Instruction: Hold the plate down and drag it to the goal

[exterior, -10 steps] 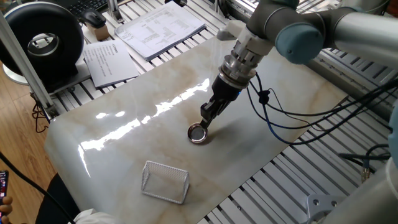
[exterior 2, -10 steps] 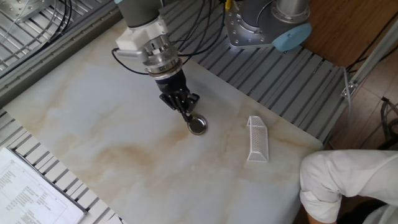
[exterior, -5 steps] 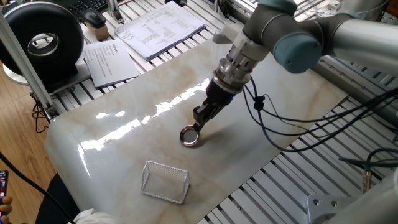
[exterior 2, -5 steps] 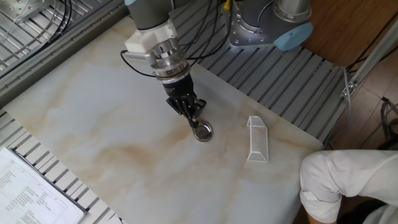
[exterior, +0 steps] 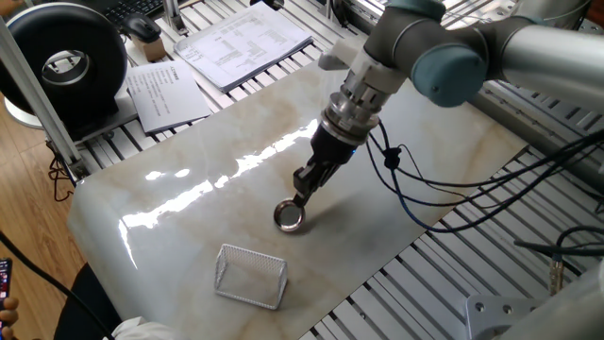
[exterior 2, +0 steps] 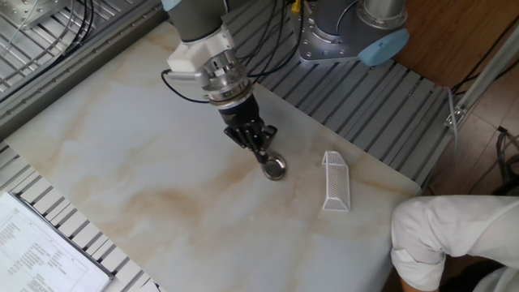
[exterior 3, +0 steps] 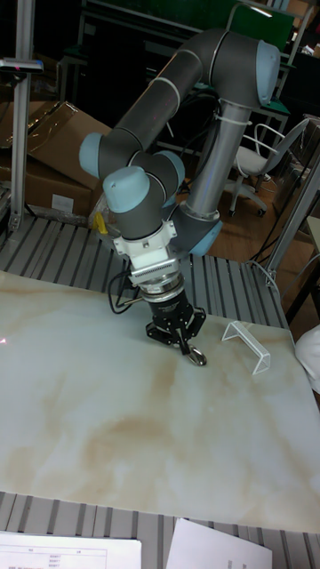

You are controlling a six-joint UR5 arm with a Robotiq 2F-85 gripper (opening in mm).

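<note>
**Plate partway to the tray**

Since a second ago your claw (exterior: 299, 195) and the plate (exterior: 290, 216) under it have moved together toward the wire mesh tray (exterior: 251, 275). You see the claw's fingers drawn together, their tips gripping the plate's rim. The plate is held tilted over the marble-patterned surface (exterior: 189, 217), near the tray but apart from it, so the last stretch of the drag is left, by my reading. Around you: printed paper sheets (exterior: 243, 42) and a black spool (exterior: 66, 66) beyond the surface, slatted metal framing, cardboard boxes (exterior 3: 44, 160) behind the arm.
</note>
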